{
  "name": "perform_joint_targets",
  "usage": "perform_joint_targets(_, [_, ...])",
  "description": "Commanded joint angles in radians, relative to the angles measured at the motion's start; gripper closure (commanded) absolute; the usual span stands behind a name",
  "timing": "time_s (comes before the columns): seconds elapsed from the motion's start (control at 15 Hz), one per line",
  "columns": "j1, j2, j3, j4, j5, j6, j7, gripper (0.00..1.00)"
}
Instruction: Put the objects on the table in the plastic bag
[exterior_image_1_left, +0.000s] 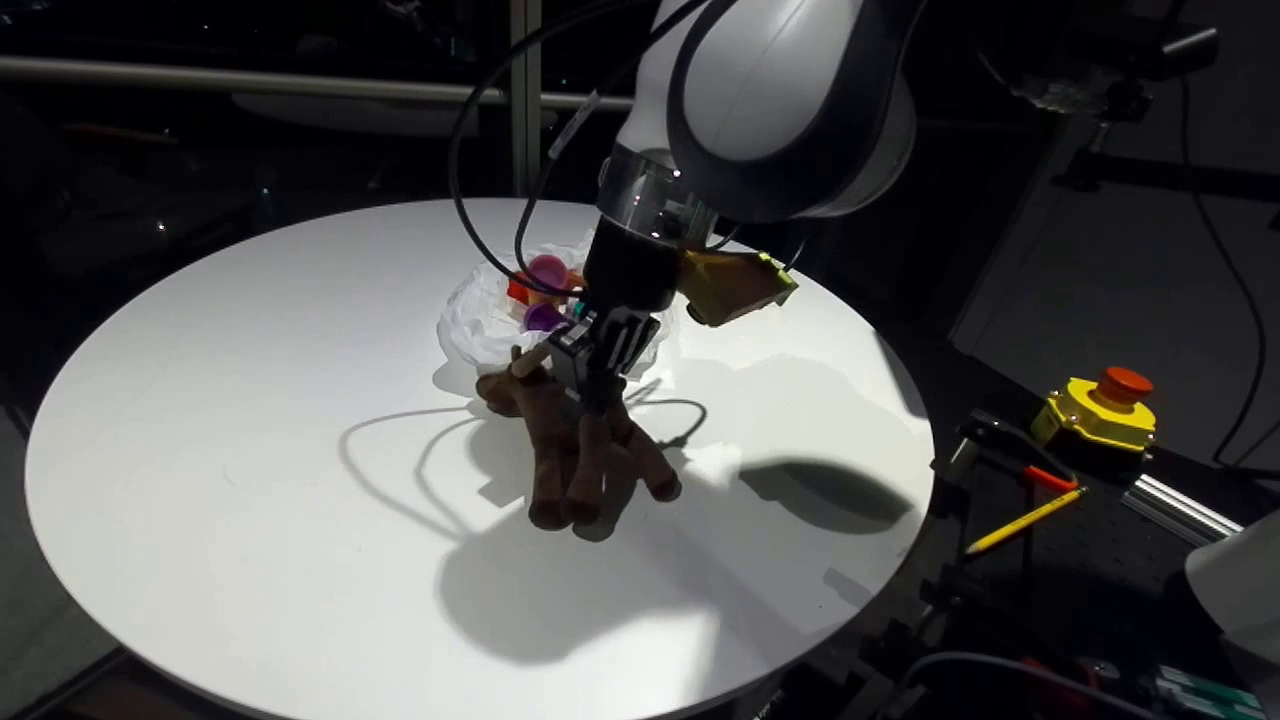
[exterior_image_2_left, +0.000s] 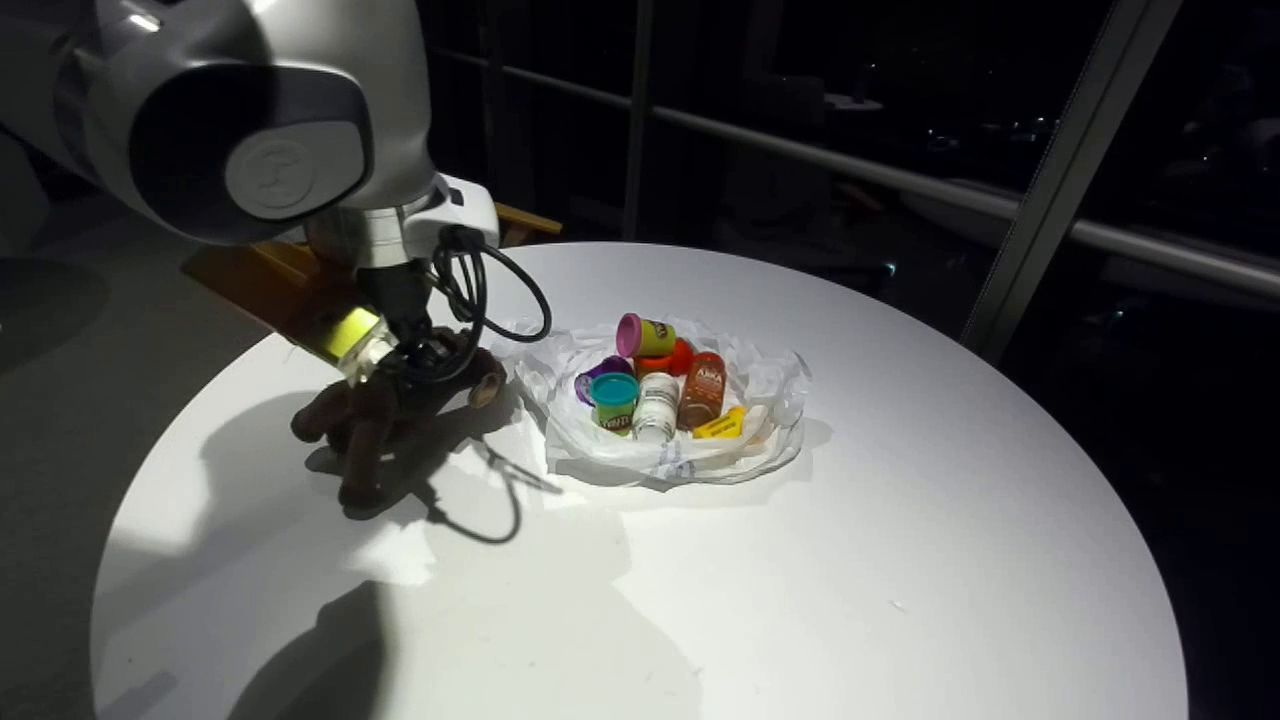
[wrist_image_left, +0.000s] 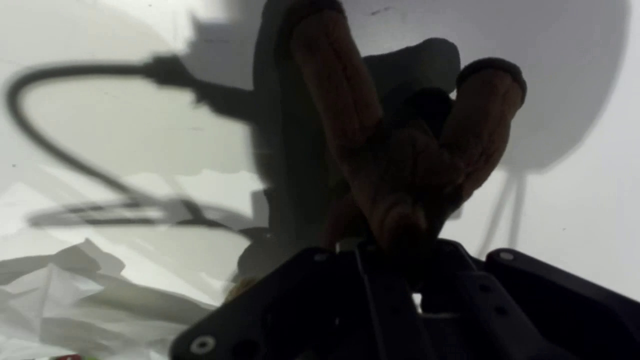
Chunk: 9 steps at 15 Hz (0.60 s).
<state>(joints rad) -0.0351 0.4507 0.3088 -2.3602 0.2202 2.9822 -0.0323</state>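
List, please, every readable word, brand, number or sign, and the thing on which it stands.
"ANNA", perhaps, on the brown bottle (blurred).
Too small or blurred to read: labels on the white bottle, teal-lidded tub, pink-lidded tub and yellow piece; print on the plastic bag.
Unclear: round emblem on the robot arm.

Below me spread a large, round, white tabletop (exterior_image_2_left: 950, 560), part of it in my shadow (exterior_image_1_left: 540, 600). Directly on it I saw a brown plush animal (exterior_image_1_left: 588, 465), its thick legs splayed against the tabletop. Just beside the animal lay a thin, wrinkled bag of translucent white plastic (exterior_image_2_left: 620, 462), open wide, its film crumpled into a rough ring; whether the two touched, I could not tell.
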Motion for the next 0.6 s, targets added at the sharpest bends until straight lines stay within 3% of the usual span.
perform_joint_targets(0.0, [-0.164,-0.135,0.126,-0.038,0.075,-0.068,-0.100,0.89])
perform_joint_targets(0.27, [-0.430,-0.244,0.357,0.013,0.345,-0.119,-0.320,0.90])
perform_joint_targets(0.4, [-0.530,-0.295,0.409,0.066,0.492,-0.187,-0.438,0.90])
perform_joint_targets(0.53, [-0.592,-0.310,0.408,0.122,0.600,-0.255,-0.538,0.91])
